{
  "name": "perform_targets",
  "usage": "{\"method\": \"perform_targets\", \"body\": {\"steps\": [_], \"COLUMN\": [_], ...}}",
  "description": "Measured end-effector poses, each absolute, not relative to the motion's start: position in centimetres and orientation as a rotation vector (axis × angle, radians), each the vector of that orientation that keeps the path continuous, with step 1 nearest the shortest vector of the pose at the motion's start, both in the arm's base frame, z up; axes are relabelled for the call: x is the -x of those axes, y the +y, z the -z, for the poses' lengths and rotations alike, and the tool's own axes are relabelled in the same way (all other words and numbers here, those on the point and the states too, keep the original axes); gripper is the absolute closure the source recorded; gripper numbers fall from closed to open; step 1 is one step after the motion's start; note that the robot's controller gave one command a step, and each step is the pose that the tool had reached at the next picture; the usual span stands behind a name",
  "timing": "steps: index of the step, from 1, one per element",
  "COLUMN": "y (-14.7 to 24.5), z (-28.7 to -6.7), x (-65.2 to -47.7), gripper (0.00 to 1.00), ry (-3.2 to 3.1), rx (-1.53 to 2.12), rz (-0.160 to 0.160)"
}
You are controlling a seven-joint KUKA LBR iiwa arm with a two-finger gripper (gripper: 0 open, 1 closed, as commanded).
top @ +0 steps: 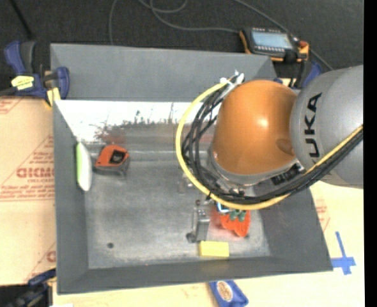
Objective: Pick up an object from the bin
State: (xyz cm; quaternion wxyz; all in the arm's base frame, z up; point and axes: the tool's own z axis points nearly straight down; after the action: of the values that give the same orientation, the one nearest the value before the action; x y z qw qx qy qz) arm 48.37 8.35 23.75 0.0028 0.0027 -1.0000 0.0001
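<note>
From the camera view above, the arm comes in over the bin's (pixel 70 229) right edge. Its orange cover (pixel 252 126) and a loop of cables (pixel 190 147) hang low over the right half of the floor. The gripper (pixel 197 229) pokes out beneath the cover, down near the floor and close to the bin's near edge, right of the middle. Whether it is spread wide or pinched I cannot tell, since the cover hides too much of it, and I see nothing that is plainly held. Just to its right lies a small orange-and-green toy (pixel 234 222), half tucked under the wrist. Just below it a flat yellow block (pixel 214 249) sits against the foot of the near wall. Those two are the likely picks. A tape measure (pixel 112 157) and a pale stick (pixel 83 166) lie well apart from the gripper, by the left wall toward the far corner. My worry is the crowding. The toy and block lie so near each other and so near the wall that a close could catch the edge of one and nudge the other, or squeeze the block against the wall so it skids out. The toy looks lumpy and could twist free on the lift. The gripper also seems to stand beside the toy rather than over it, so closing here might grab air. Going lower could scrape the floor or the sloping near wall, and the slack cables might drag on the rim.
</note>
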Motion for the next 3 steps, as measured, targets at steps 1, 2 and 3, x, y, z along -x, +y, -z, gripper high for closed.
{"method": "perform_targets", "body": {"steps": [1, 2, 3], "y": [8.3, 5.6, 1.9], "z": [-24.2, -23.8, -20.0], "x": [-48.5, -48.5, -48.5], "gripper": [0.00, 0.00, 0.00], "ry": [-3.144, -3.140, -3.128], "rx": [-0.003, -0.154, -0.378], "rz": [0.002, 0.001, -0.002]}}
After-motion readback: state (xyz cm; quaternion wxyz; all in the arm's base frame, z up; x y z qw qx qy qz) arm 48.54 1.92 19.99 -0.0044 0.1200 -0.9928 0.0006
